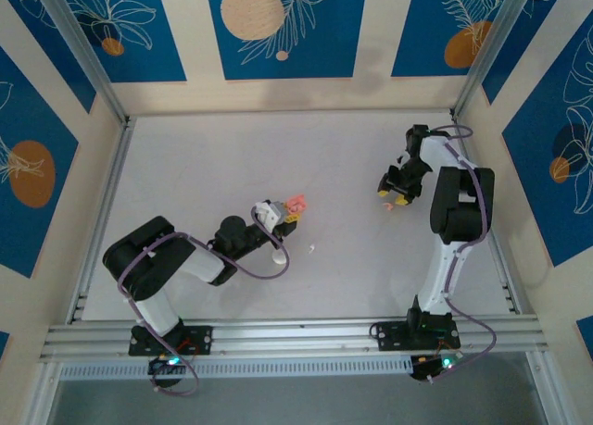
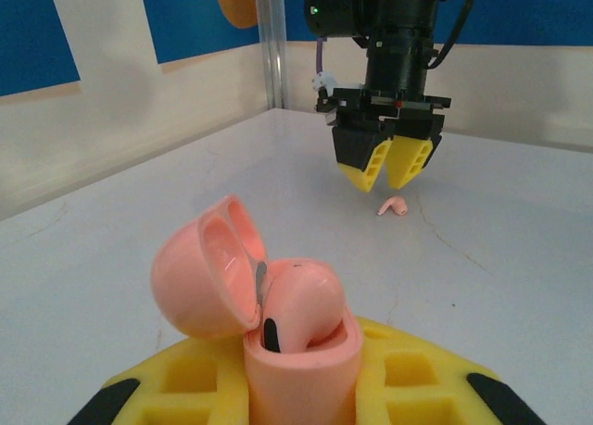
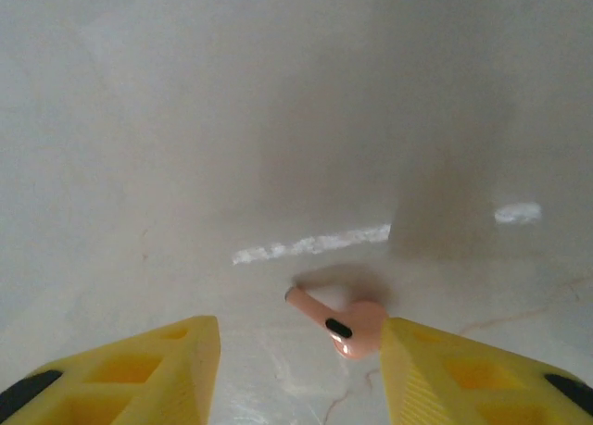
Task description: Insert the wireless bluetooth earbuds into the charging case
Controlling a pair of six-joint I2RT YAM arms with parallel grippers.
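Right wrist view: pink earbud [image 3: 345, 328] lies below the spread right gripper [image 3: 298, 365], well apart from the charging case [image 2: 296, 356] pinched by the left gripper [image 2: 301, 385]; probably light and slick, best pinched across its bulb.

Clear lane between grippers
Bare table [image 1: 213, 166] separates the right gripper [image 1: 394, 198], jaws parted over the pink earbud [image 3: 343, 325], from the open pink case [image 2: 278, 323] clamped in the left gripper [image 1: 289, 214]; the earbud lies close to one finger.

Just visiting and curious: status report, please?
Left gripper shut on open pink case. Right gripper open above pink earbud on table. Nothing blocks it.
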